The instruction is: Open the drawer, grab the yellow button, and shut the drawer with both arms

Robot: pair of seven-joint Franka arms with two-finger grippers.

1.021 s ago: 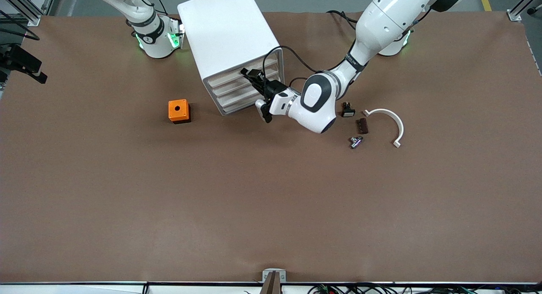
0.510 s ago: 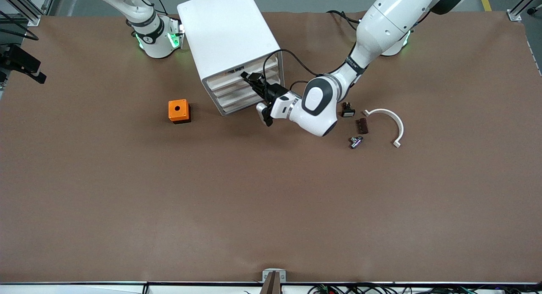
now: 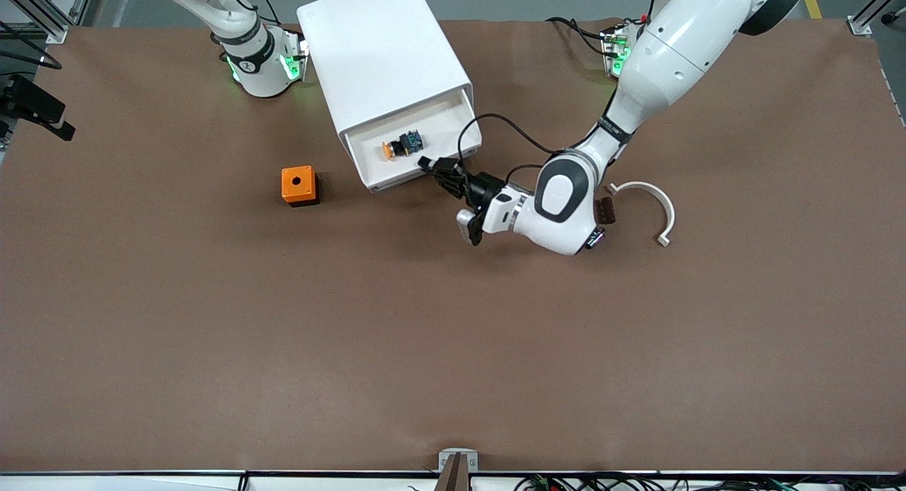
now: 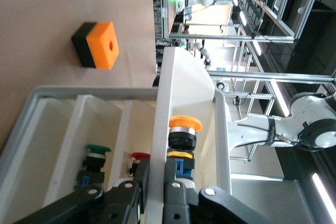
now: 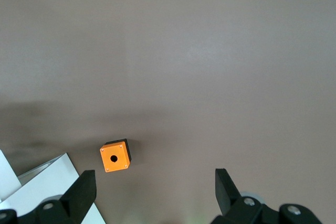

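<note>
L gripper [image 3: 429, 165] clamped on front edge of the top drawer [image 3: 453, 123], which is pulled out of cabinet [image 3: 375, 45]. Button [image 3: 398, 146] lies in the drawer. R gripper [image 5: 152, 192] fingers spread wide, up over table [image 3: 212, 335] w/ orange box [image 3: 299, 185] below; R arm waits.

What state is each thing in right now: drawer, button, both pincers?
Shallow white plastic top drawer: pulled out.
Tiny orange-capped button: lying in the drawer, untouched.
Left pincer: shut on the drawer's front edge.
Right pincer: open, holding nothing, over the table.
</note>
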